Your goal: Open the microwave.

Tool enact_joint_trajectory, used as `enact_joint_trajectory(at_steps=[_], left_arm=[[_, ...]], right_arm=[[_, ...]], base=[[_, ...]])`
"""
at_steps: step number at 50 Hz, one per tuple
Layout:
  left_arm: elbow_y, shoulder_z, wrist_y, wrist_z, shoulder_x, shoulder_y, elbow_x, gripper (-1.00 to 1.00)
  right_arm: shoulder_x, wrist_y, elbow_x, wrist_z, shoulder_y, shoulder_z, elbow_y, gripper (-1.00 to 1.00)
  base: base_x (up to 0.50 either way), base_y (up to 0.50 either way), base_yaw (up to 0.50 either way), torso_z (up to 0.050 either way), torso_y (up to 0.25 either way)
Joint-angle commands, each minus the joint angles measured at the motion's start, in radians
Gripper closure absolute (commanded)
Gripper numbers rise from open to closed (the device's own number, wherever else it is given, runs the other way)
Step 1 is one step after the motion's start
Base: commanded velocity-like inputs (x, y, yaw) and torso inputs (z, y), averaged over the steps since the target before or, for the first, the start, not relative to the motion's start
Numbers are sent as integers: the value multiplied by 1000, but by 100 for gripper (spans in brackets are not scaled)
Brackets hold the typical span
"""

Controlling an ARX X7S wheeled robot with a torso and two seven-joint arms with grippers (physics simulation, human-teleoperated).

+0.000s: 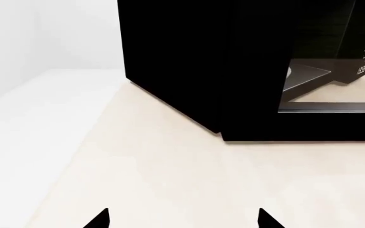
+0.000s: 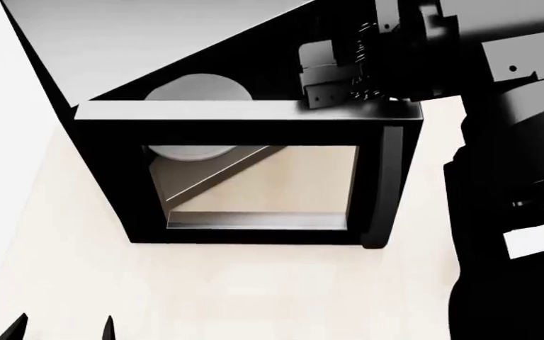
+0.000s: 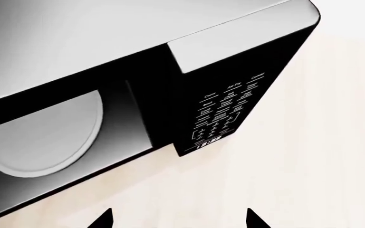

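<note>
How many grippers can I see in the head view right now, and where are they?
1 for certain: the left gripper, tips only, at the lower left over the counter. The right arm reaches behind the microwave's open door; its gripper may be hidden.

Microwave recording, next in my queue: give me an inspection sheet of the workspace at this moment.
Surface: pale beige countertop, bare where visible.
Job's things: large black boxy microwave with grey top; its glass-windowed door is swung open, vertical black handle on its free edge; white round turntable plate and white-lettered keypad exposed.
Clutter: nothing seen.
Hands: left hand and right hand both open, empty, touching nothing.
Cables: nothing seen.
Surroundings: plain white wall behind.
</note>
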Motion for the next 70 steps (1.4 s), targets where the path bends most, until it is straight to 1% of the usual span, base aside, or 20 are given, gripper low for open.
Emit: enact_joint_trajectory(at_steps=[1,16,27,37,70], left_arm=[[-16,3,-2,7,1,0,-31,-100],[-22,7,0,5,0,-5,-32,-100],[-8,10,-1,-2,-5,5,-30,-100],[-6,10,-1,-4,-7,6,-32,-100],[-13,17,4,-9,-9,1,-32,-100]], right_arm=[[33,46,26,36,-38,13,-80,-100],[66,106,56,83,-58,32,-168,-100],[114,220,109,167,-73,64,-331,-100],[139,283,143,191,-74,78,-394,-100],[195,372,264,320,-157,160,-561,-100]], base=[[0,0,0,0,0],[0,0,0,-1,-1],[0,0,0,-1,-1],[0,0,0,0,-1],[0,0,0,0,0]])
